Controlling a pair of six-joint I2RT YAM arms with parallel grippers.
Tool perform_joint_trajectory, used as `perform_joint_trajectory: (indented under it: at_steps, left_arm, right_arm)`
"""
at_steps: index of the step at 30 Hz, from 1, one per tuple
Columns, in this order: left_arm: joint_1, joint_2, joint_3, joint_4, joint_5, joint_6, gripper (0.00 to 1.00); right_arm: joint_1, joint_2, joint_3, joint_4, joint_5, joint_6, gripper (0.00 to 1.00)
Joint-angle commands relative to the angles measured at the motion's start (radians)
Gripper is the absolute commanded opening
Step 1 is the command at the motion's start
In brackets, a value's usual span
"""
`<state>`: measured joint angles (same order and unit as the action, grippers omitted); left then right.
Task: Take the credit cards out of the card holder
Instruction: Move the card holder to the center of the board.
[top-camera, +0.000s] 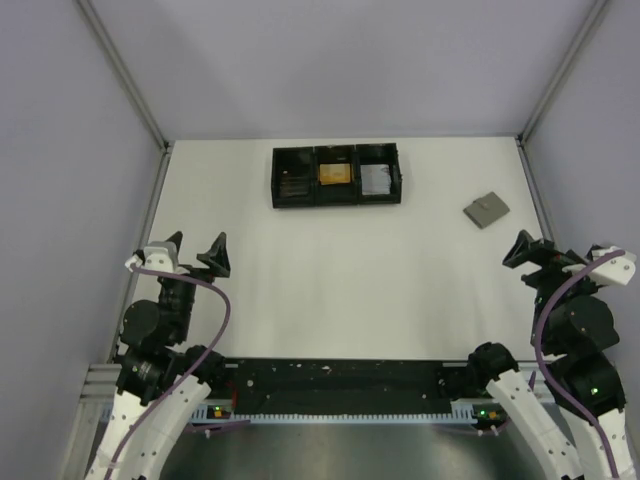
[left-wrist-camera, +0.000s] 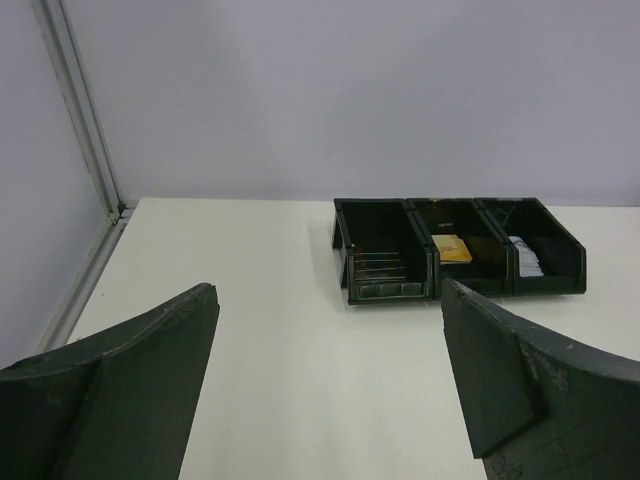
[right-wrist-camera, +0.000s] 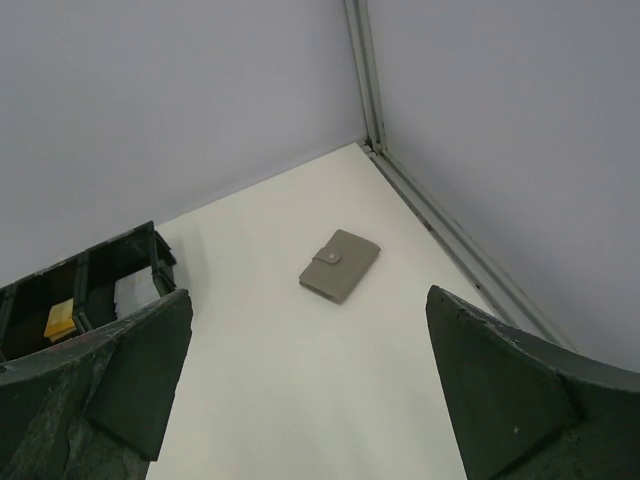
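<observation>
The card holder (top-camera: 486, 210) is a small flat grey wallet lying closed on the white table at the far right, its snap tab fastened. The right wrist view shows the card holder (right-wrist-camera: 340, 265) ahead of the fingers, well beyond their tips. The credit cards are hidden. My right gripper (top-camera: 540, 258) hovers near the table's right edge, nearer than the holder, its jaws wide apart and empty (right-wrist-camera: 308, 330). My left gripper (top-camera: 196, 250) is at the left side, far from the holder, also open with nothing between its fingers (left-wrist-camera: 328, 310).
A black three-compartment tray (top-camera: 315, 178) stands at the back centre; one bin holds a yellow item (top-camera: 334, 173) and another a pale grey item (top-camera: 375, 179). Metal frame rails (top-camera: 150, 210) and grey walls border the table left and right.
</observation>
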<state>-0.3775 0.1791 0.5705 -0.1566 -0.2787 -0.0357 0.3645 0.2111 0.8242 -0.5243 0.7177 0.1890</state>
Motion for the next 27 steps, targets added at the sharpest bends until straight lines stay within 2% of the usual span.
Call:
perform_joint_trajectory:
  at_steps: [1, 4, 8, 13, 22, 27]
  left_arm:
    - [0.005, -0.016, 0.003, 0.045, -0.004, -0.013, 0.96]
    - [0.005, -0.03, 0.006, 0.037, -0.001, -0.02, 0.96]
    - [0.005, -0.055, 0.008, 0.031, -0.014, -0.033, 0.96]
    - [0.003, -0.076, 0.011, 0.025, -0.017, -0.049, 0.97]
    - [0.002, -0.098, -0.003, 0.023, -0.01, -0.052, 0.97]
    - [0.0, -0.101, 0.0, 0.02, -0.005, -0.052, 0.97]
  right_arm:
    - [0.004, 0.007, -0.005, 0.007, 0.038, 0.032, 0.99]
    - [0.004, 0.023, -0.011, 0.009, 0.022, 0.037, 0.99]
    - [0.005, 0.068, -0.002, 0.01, -0.078, 0.043, 0.99]
    - [0.005, 0.21, -0.016, 0.039, -0.138, 0.107, 0.99]
    - [-0.021, 0.627, -0.023, 0.208, -0.185, 0.325, 0.99]
    - [-0.22, 0.931, 0.015, 0.27, -0.403, 0.478, 0.99]
